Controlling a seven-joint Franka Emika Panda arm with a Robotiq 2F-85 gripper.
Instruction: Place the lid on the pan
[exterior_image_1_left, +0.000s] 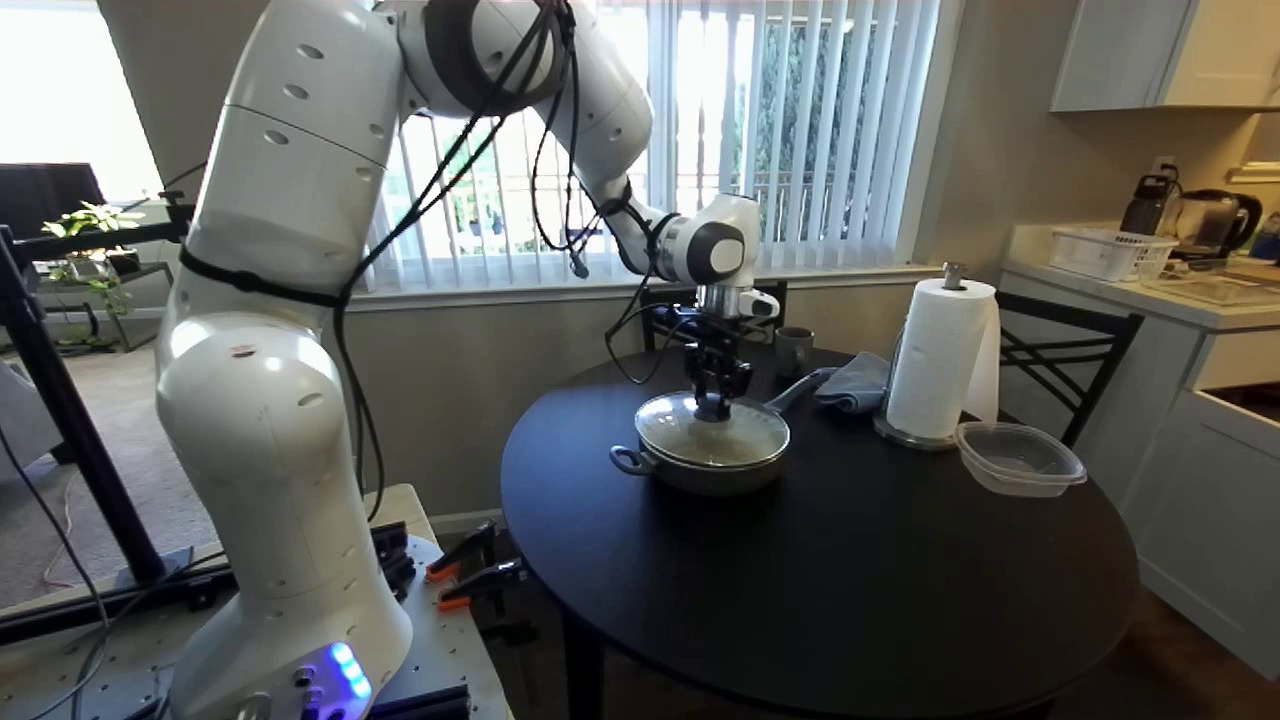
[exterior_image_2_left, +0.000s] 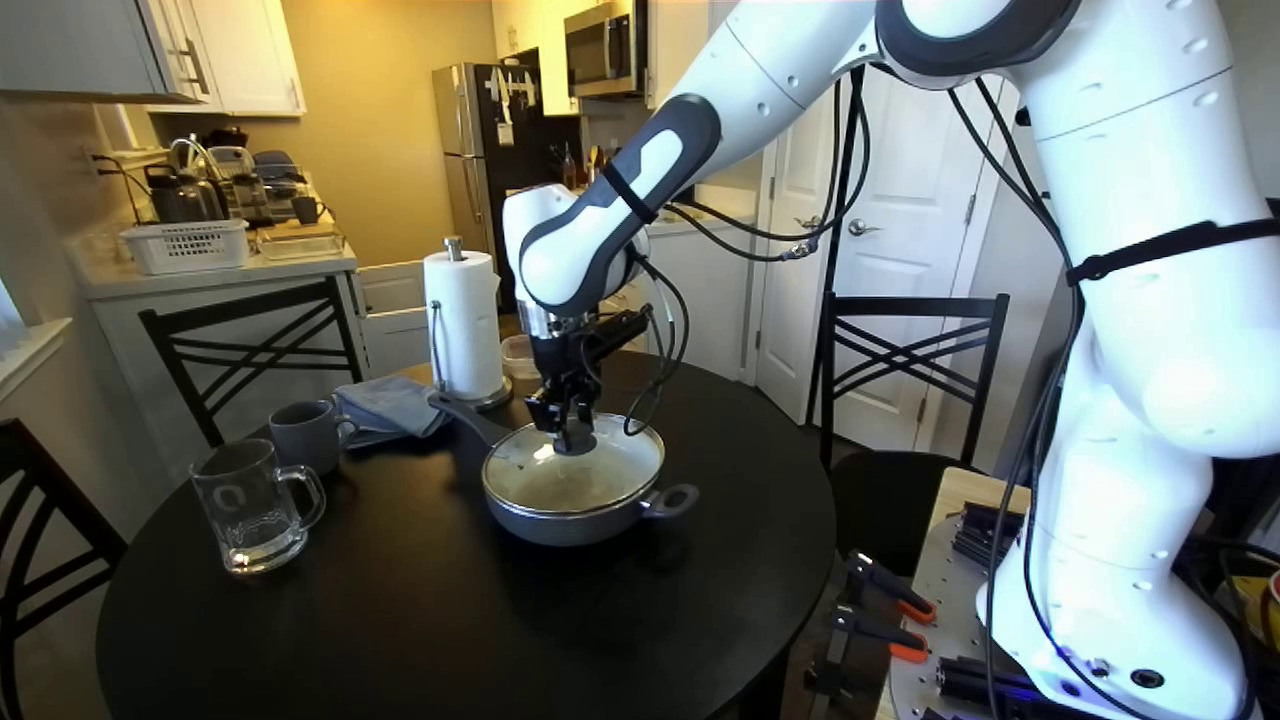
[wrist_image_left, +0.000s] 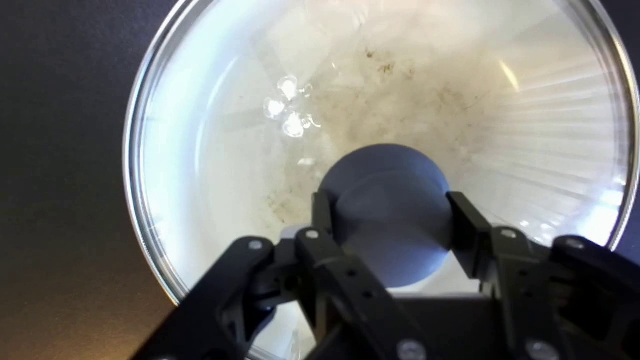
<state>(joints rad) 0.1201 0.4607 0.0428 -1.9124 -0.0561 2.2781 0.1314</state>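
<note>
The pan (exterior_image_1_left: 715, 483) stands on the dark round table, its long handle toward the cloth. It also shows in an exterior view (exterior_image_2_left: 570, 527). The glass lid (exterior_image_1_left: 690, 437) lies level over the pan, its metal rim at the pan's rim; I cannot tell whether it is fully seated. The lid fills much of the wrist view (wrist_image_left: 240, 165). My gripper (wrist_image_left: 386, 212) has its fingers against both sides of the lid's dark knob and is shut on it. In both exterior views the gripper (exterior_image_1_left: 713, 396) (exterior_image_2_left: 572, 420) points down at the lid's middle.
A folded blue-grey cloth (exterior_image_2_left: 390, 405), a paper towel roll (exterior_image_1_left: 940, 360) and a clear plastic container (exterior_image_1_left: 1018, 460) stand beyond the pan's long handle. A grey mug (exterior_image_2_left: 306, 436) and a glass mug (exterior_image_2_left: 250, 505) stand near the table's edge. The pan's short handle (exterior_image_1_left: 632, 460) sticks out opposite.
</note>
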